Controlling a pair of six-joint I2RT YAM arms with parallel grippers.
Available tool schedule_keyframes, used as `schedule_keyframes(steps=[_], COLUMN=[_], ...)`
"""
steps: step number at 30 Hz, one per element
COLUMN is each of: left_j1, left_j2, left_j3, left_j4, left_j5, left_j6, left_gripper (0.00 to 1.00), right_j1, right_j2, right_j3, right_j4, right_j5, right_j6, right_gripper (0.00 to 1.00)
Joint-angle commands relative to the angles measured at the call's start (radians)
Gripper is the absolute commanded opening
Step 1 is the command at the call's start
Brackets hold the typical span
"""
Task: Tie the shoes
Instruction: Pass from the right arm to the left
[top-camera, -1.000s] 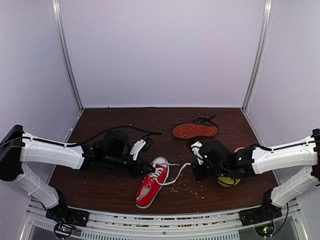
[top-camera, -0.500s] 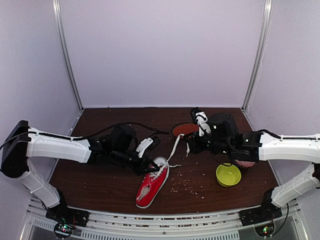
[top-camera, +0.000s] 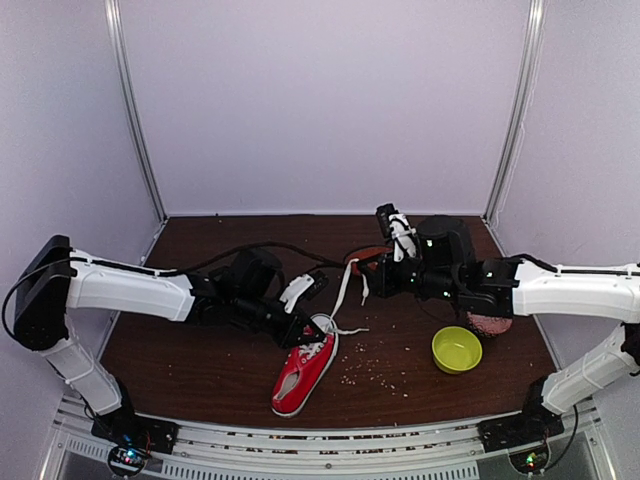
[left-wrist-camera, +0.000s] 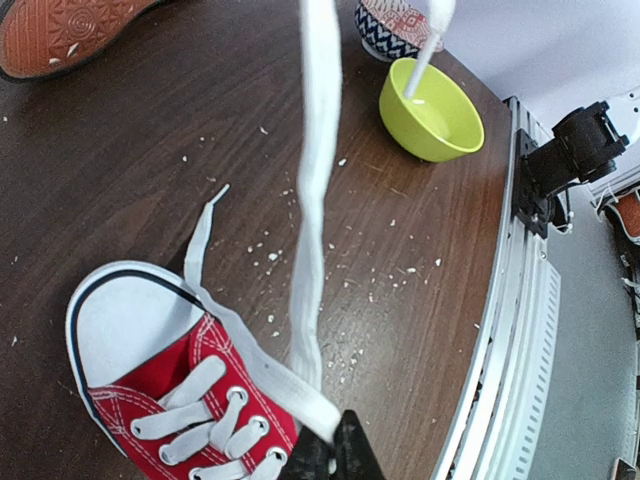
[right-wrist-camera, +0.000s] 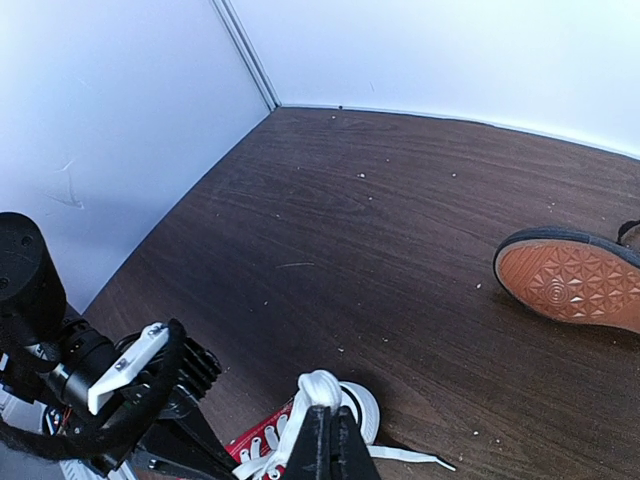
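Note:
The red sneaker with white laces lies at the table's front centre, toe toward the back. My left gripper is low at the shoe's lacing and shut on a white lace near the eyelets. My right gripper is raised behind the shoe and shut on the same lace, which runs taut between the two. A loose lace end lies by the toe cap. The black shoe lies sole up behind, partly hidden by my right arm; its reddish-brown sole shows in the right wrist view.
A lime green bowl stands at the front right, with a patterned cup behind it under my right arm. Pale crumbs are scattered right of the sneaker. A black cable trails along the left arm.
My right gripper has risen and moved toward the back with the white lace, pulling it taut and uncovering the green bowl. My left gripper shifted slightly right, staying at the sneaker.

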Motion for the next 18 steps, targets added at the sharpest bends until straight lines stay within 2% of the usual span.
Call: schedule_keyframes(steps=[1, 18], left_j1=[0.007, 0.015], left_j2=[0.029, 0.085], left_j3=[0.050, 0.110], left_j4=[0.022, 0.016], left_j5=[0.010, -0.001], left_j6=[0.010, 0.009], left_gripper=[0.08, 0.15], right_j1=[-0.011, -0.021], right_j2=[0.013, 0.018], right_j3=[0.027, 0.014], right_j4=[0.026, 0.053], right_j5=[-0.032, -0.068], right_j6=[0.008, 0.024], right_gripper=[0.00, 0.00])
